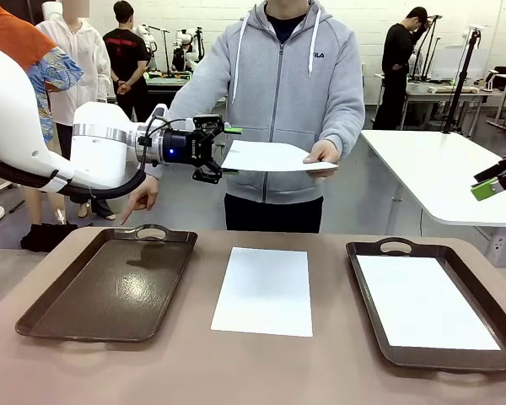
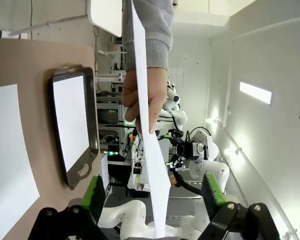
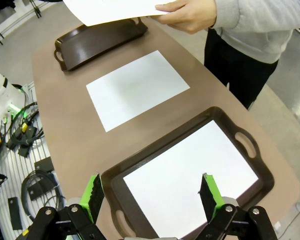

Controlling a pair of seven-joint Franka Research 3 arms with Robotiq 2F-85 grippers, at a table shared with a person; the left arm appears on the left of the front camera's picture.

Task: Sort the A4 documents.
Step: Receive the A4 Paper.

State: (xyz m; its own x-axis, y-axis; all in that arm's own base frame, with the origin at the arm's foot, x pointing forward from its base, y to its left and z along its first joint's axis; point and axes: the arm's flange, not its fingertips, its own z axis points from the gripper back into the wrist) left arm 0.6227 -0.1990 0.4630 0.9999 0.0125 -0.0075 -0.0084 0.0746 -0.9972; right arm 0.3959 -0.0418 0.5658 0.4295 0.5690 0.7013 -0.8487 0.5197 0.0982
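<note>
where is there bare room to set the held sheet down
The left tray is bare inside. Narrow table strips lie free between the middle sheet and each tray. The right tray is crowded: a second sheet covers most of its floor.

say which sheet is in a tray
The sheet in the right-hand tray; the middle sheet lies on bare table, the third is in the person's hand.

Three A4 documents [image 3: 135,87] up: held sheet [image 1: 274,157] at twelve o'clock, centre sheet [image 1: 264,289], trayed sheet [image 1: 426,302] at three. Two trays, left tray [image 1: 110,287] and right tray [image 1: 438,358].
</note>
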